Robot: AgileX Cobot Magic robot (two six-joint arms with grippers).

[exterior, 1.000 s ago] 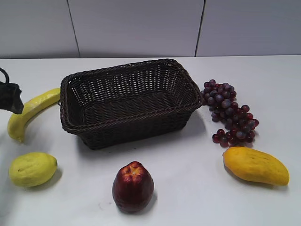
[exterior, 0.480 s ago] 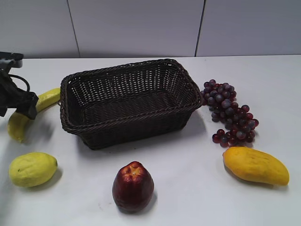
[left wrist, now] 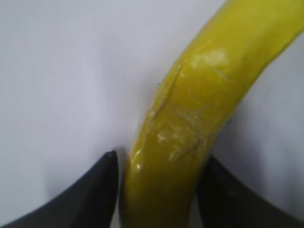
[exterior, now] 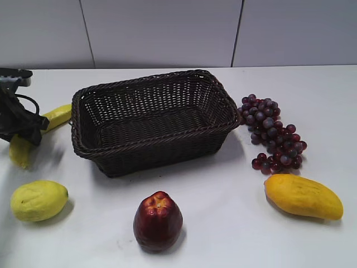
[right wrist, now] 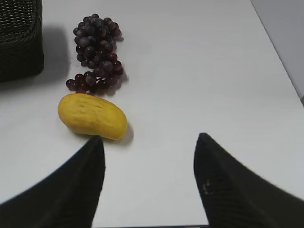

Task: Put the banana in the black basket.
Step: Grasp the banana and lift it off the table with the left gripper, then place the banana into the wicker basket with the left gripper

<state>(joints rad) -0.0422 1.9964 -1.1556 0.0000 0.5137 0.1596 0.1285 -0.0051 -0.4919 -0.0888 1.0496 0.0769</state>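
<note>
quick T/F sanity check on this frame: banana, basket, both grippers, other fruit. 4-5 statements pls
1. The banana lies between the left gripper's fingers. True.
2. The banana is inside the black basket. False: it lies on the table, left of the basket.
3. The right gripper holds the mango. False: it is open and holds nothing; the mango lies on the table.
4. The grapes lie right of the basket. True.
5. The basket holds the lemon. False: nothing shows inside it.
</note>
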